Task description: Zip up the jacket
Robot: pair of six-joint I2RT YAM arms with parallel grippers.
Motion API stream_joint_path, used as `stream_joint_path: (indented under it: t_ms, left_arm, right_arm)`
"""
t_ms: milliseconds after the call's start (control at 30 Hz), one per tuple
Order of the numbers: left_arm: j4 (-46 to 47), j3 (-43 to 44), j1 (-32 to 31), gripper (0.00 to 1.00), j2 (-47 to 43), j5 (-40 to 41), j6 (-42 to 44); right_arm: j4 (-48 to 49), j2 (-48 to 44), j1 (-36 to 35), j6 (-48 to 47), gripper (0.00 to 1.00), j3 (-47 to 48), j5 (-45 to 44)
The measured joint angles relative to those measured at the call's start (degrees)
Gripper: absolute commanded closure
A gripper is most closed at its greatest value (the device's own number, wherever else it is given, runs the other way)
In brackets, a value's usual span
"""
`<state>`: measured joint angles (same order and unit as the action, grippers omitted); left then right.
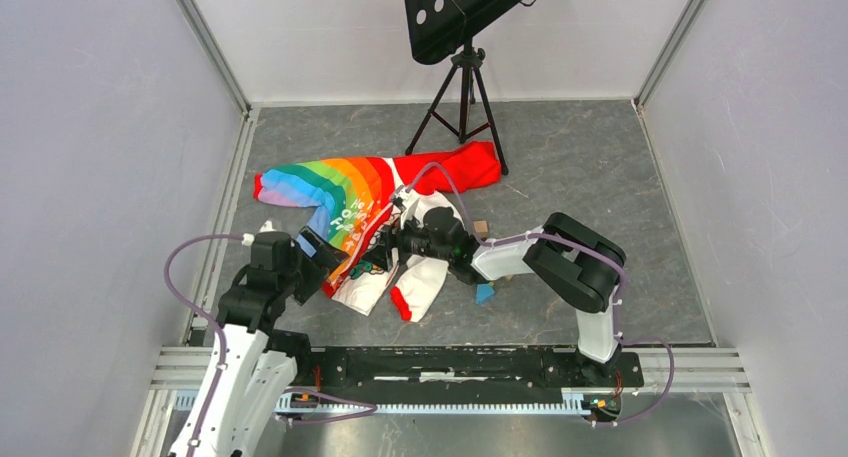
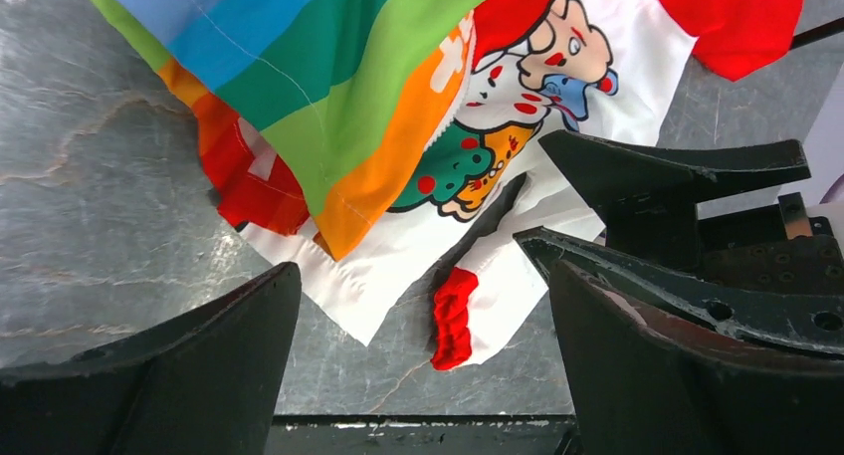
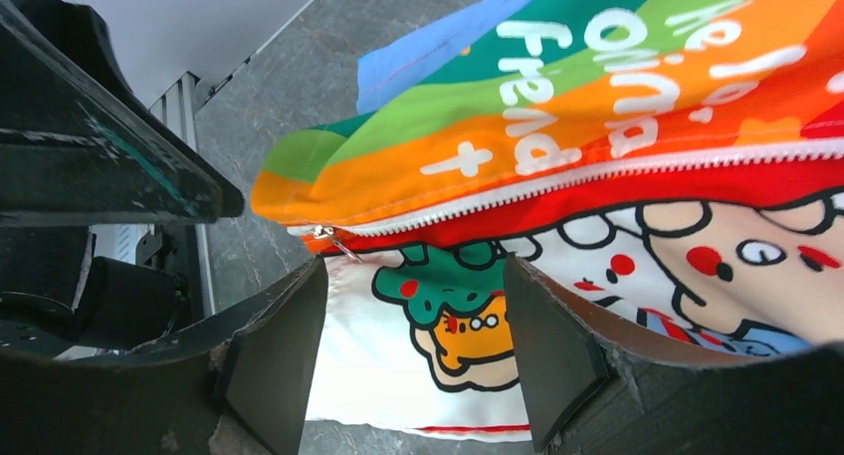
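The jacket [image 1: 345,202] lies on the grey table, rainbow panel to the left, red sleeve [image 1: 455,167] at the back right. My left gripper [image 1: 325,259] is open at the jacket's lower left hem; in its wrist view the jacket [image 2: 328,87] and a red cuff [image 2: 453,316] lie beyond the left gripper [image 2: 428,360], not touching it. My right gripper [image 1: 392,242] is open over the jacket's front. In its wrist view the right gripper [image 3: 413,360] hovers over the white cartoon print [image 3: 458,326]. The metal zipper slider [image 3: 324,235] sits at the bottom end of the white teeth.
A black music stand on a tripod [image 1: 462,87] stands behind the jacket. A small blue object [image 1: 484,293] and a brown block [image 1: 481,226] lie right of the jacket. Grey walls enclose the table, and a metal rail [image 1: 450,367] runs along the near edge.
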<state>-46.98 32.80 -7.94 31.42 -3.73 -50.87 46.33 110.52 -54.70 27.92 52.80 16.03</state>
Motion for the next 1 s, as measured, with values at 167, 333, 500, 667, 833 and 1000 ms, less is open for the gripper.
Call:
stream_joint_path:
  t_ms: [167, 333, 500, 667, 833, 1000]
  left_arm:
    - [6.6, -6.7, 0.0, 0.23, 0.9, -2.6, -2.1]
    - [11.3, -9.0, 0.0, 0.43, 4.2, -2.9, -2.3]
    - [13.0, -9.1, 0.0, 0.49, 4.9, -1.7, -2.1]
    - [14.1, -9.1, 0.0, 0.53, 5.8, 0.4, -1.4]
    - [15.7, -9.1, 0.0, 0.72, 7.8, 0.7, -0.2]
    - [16.2, -9.0, 0.0, 0.98, 9.5, 0.4, 0.0]
  right_arm:
    - [0.0, 1.5, 0.2, 1.2, 0.33, -0.1, 0.7]
    - [0.3, 1.5, 1.7, 2.6, 0.33, -1.5, 0.7]
    - [1.0, 1.5, 2.5, 2.7, 0.27, -2.4, 1.4]
    - [0.9, 1.5, 2.5, -0.9, 0.26, -2.3, 2.0]
    - [-0.2, 1.5, 2.5, -2.5, 0.27, -0.5, 2.7]
    - [2.6, 1.5, 2.0, -3.6, 0.22, 0.1, 5.4]
